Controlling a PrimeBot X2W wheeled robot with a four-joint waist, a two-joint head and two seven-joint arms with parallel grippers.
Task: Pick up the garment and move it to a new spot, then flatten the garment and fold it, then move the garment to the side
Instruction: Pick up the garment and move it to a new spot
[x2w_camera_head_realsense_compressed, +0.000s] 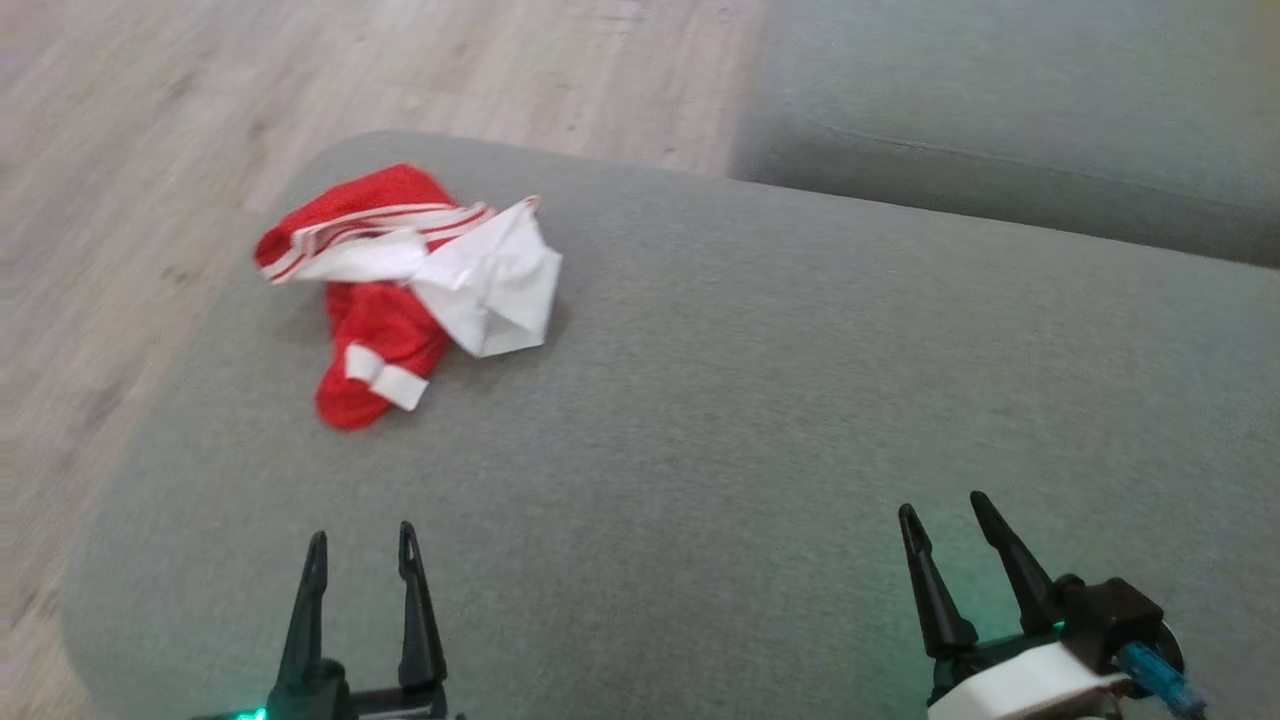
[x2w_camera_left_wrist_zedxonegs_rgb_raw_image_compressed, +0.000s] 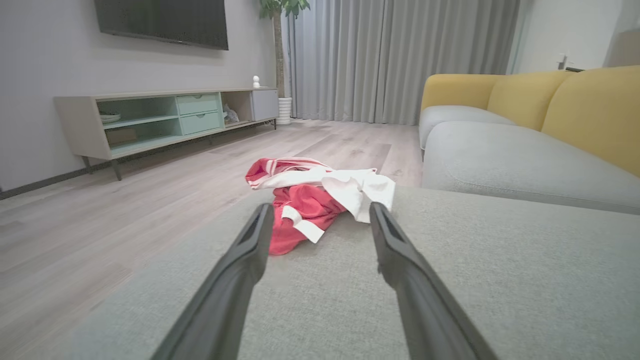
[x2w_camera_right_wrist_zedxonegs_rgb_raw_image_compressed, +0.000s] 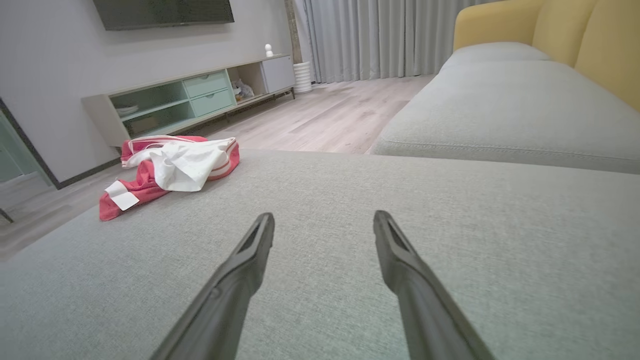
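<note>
Two grippers sit nearest me, above the near edge of the grey cushion (x2w_camera_head_realsense_compressed: 700, 450), their bodies cut off by the bottom of the head view. My left gripper (x2w_camera_head_realsense_compressed: 362, 532) has its fingers spread with a clear gap and nothing between them. My right gripper (x2w_camera_head_realsense_compressed: 942, 505) is likewise spread and empty, angled a little to the left. I cannot tell whether either one's fingertips touch the fabric.

Farther out, the garment (x2w_camera_head_realsense_compressed: 400, 300) lies crumpled near the cushion's far left corner, just inside the rounded edge and well apart from both grippers. It is red with white panels, striped trim and a white cuff. It is so bunched that I cannot make out its shape or which side is up, and the head view is soft with blur.

Beyond the far edge are the wooden floor (x2w_camera_head_realsense_compressed: 150, 120) and a second grey cushion (x2w_camera_head_realsense_compressed: 1000, 120). In the left wrist view, a low cabinet (x2w_camera_left_wrist_zedxonegs_rgb_raw_image_compressed: 165, 117) stands against the wall, and the television (x2w_camera_left_wrist_zedxonegs_rgb_raw_image_compressed: 160, 20) above it is cut off at the top.
</note>
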